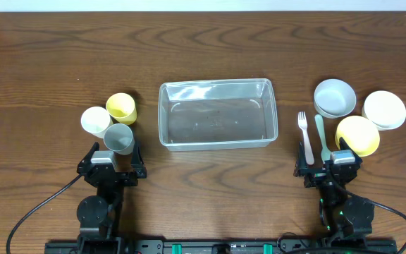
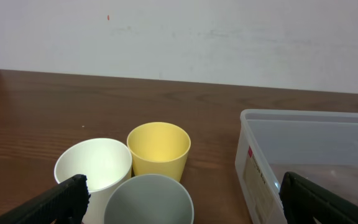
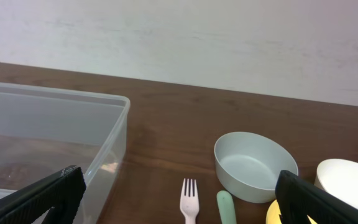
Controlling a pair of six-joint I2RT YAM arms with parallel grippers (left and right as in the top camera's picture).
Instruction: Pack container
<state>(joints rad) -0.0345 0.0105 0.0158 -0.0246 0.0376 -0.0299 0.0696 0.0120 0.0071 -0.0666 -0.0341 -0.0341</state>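
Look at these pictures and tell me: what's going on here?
Two robot arms sit at a wooden table, and packing has not begun. The left gripper and right gripper are both open and hold nothing. The clear container in the middle is empty. Left of it stand a white cup, a yellow cup and a grey cup. Right of it lie a fork, a pale green utensil, a grey bowl, a white bowl and a yellow bowl.

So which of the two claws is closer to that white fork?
The right one. The right gripper sits close by the handle end of the fork. The left gripper is on the far side of the container, by the grey cup.
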